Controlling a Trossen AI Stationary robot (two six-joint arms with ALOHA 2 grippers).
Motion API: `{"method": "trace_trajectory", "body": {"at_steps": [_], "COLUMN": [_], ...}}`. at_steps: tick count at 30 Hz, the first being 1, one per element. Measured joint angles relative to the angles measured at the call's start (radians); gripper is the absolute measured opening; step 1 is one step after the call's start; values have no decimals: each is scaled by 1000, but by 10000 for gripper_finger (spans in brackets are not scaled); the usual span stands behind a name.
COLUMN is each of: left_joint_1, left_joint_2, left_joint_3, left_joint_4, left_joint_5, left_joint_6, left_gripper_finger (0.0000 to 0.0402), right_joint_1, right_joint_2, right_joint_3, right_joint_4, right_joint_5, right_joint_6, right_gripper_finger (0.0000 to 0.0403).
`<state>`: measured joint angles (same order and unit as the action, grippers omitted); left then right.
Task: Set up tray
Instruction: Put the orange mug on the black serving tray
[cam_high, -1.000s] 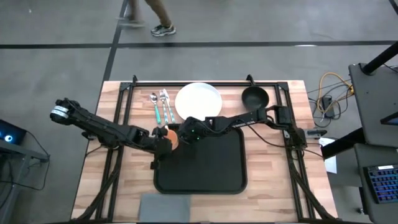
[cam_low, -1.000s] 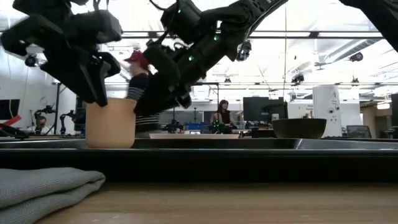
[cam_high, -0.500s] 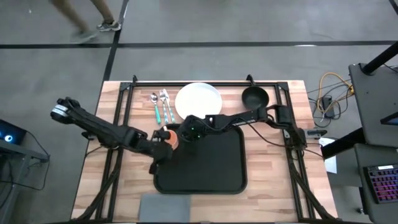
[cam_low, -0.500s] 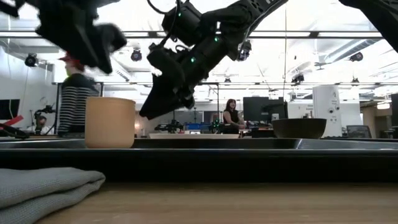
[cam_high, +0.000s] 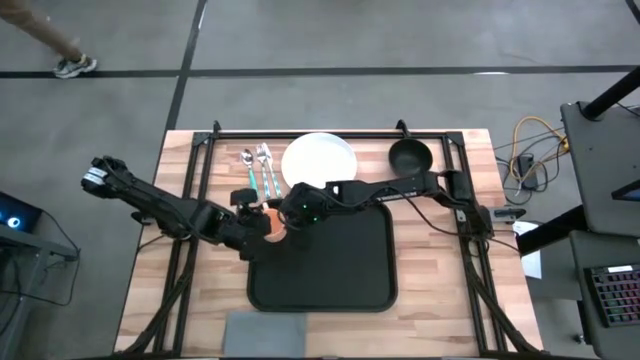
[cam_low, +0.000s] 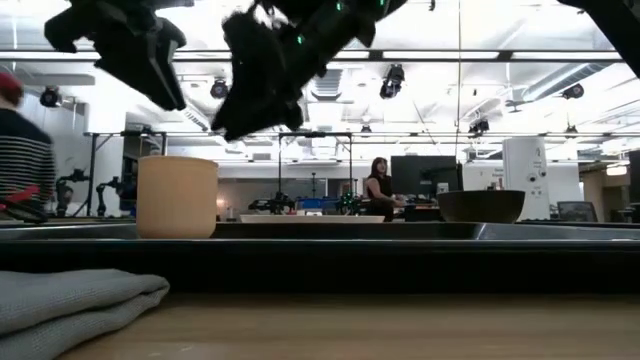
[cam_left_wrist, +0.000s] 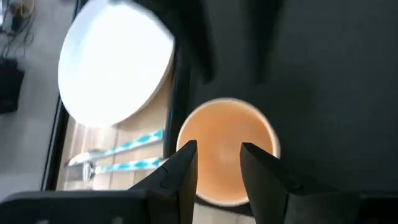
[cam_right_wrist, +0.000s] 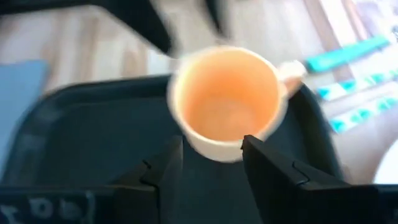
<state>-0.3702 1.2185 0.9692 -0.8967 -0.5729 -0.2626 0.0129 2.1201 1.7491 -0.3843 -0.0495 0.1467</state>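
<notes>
An orange cup (cam_high: 273, 222) stands upright on its base in the far left corner of the black tray (cam_high: 330, 275); it also shows as the cup (cam_low: 178, 197) in the low view. My left gripper (cam_left_wrist: 217, 152) hovers open above the cup (cam_left_wrist: 227, 149), one finger over each side of the rim. My right gripper (cam_right_wrist: 211, 155) is open too, just above and beside the cup (cam_right_wrist: 227, 102), whose handle (cam_right_wrist: 289, 71) points away from it. In the low view both the left gripper (cam_low: 165, 85) and the right gripper (cam_low: 235, 115) hang clear above the rim.
A white plate (cam_high: 320, 162), three pieces of teal-handled cutlery (cam_high: 258, 172) and a black bowl (cam_high: 409, 156) lie on the table beyond the tray's far edge. A folded grey napkin (cam_high: 265, 327) lies at the near edge. Most of the tray's floor is bare.
Both grippers have risen from beside the cup to well above its rim. The left gripper has also drawn back toward the table's left and far side. The cup has stayed standing in the tray's far left corner.
</notes>
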Motion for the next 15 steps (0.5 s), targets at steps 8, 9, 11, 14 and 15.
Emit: {"method": "trace_trajectory", "body": {"at_steps": [8, 9, 11, 14, 15], "left_joint_1": [6, 6, 6, 5, 5], "left_joint_2": [-133, -158, -195, -229, -233], "left_joint_3": [-15, -15, -14, -17, -17], "left_joint_4": [-27, -29, -29, -34, -40], "left_joint_5": [-47, -48, -51, -50, -50], "left_joint_6": [-80, -83, -88, -88, -88], "left_gripper_finger": [103, 103, 103, 103, 103], "right_joint_1": [26, 28, 32, 36, 38], "right_joint_2": [65, 70, 76, 106, 121], "right_joint_3": [52, 62, 80, 130, 151], "right_joint_4": [9, 21, 21, 19, 13], "right_joint_5": [-5, -8, -14, -16, -26], "right_joint_6": [-12, -13, -13, -14, -16], "right_gripper_finger": [191, 193, 196, 195, 195]}}
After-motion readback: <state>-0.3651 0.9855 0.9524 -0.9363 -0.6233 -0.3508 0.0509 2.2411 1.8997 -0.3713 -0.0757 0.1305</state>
